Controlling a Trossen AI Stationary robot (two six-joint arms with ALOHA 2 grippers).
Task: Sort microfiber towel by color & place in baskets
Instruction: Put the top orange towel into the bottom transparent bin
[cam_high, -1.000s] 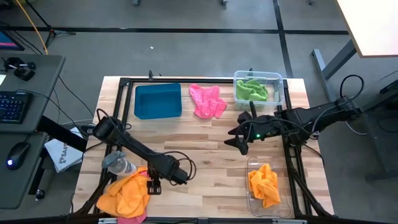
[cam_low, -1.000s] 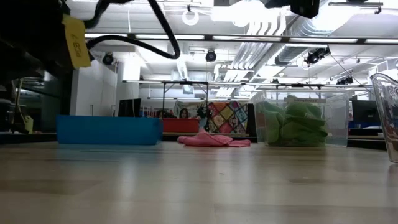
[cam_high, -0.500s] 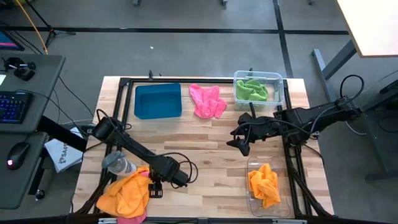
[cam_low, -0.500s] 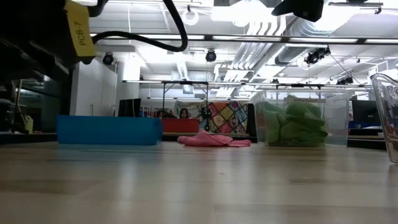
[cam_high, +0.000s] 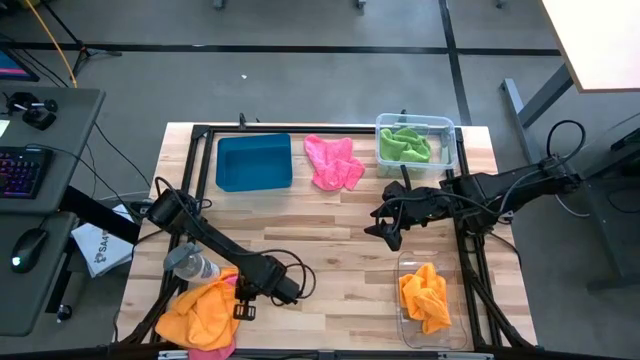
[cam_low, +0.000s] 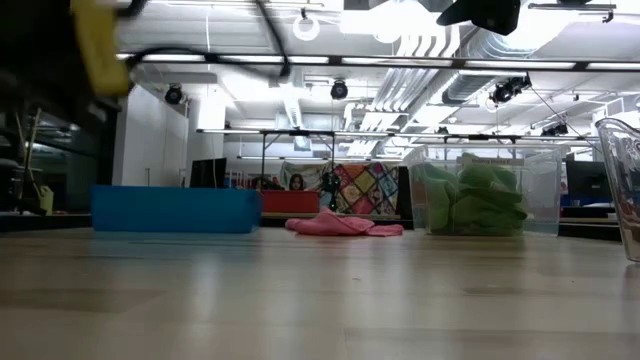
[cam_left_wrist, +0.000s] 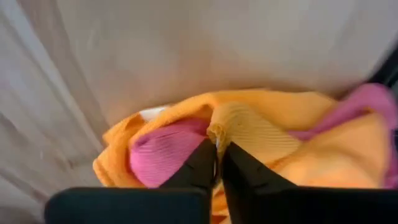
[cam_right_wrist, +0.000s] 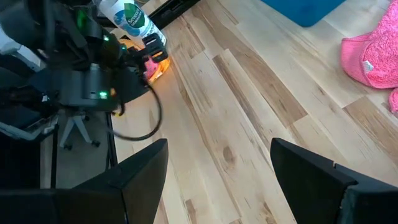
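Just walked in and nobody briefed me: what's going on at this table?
The left gripper is shut on an orange towel in the heap at the table's near left corner. The right gripper hovers open mid-table. Green towels and another orange one already sit in clear bins; a pink towel lies loose beside the empty blue tray.

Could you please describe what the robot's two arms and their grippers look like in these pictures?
Both arms are dark, jointed and slim, with black cables looping beside them. Each gripper has two broad, flat black fingers. A yellow tag, too blurred to read, shows on an arm in the low view.
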